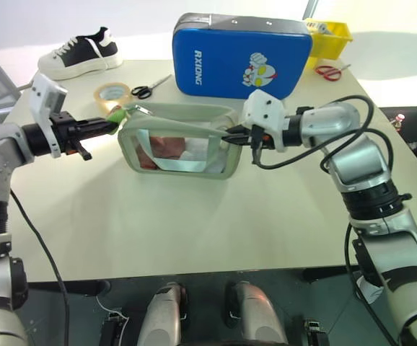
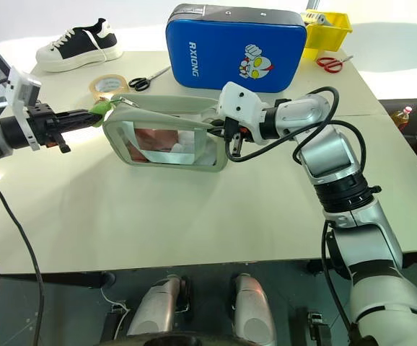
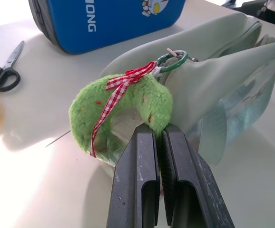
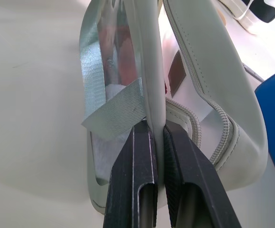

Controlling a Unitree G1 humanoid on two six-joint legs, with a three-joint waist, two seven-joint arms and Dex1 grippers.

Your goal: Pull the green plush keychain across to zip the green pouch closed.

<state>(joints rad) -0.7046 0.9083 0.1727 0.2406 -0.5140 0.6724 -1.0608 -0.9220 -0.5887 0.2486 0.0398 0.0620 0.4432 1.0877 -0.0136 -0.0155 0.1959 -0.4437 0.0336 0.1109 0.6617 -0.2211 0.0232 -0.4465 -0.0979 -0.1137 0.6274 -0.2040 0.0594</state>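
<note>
The green pouch (image 1: 180,140) stands on the table's middle, its clear side showing red and white contents and its top zipper open. At its left end the green plush keychain (image 3: 121,111), tied with a red checked ribbon, hangs from a ring on the zipper. My left gripper (image 3: 160,133) is shut on the plush's lower edge, reaching in level from the left (image 1: 111,127). My right gripper (image 4: 157,126) is shut on the pouch's pale green edging at its right end (image 1: 230,135).
Close behind the pouch lies a blue RXIONG case (image 1: 237,56). Black scissors (image 1: 149,86) and a tape roll (image 1: 112,92) sit behind the plush. Farther back are a shoe (image 1: 78,52), a yellow bin (image 1: 331,34) and red scissors (image 1: 329,71).
</note>
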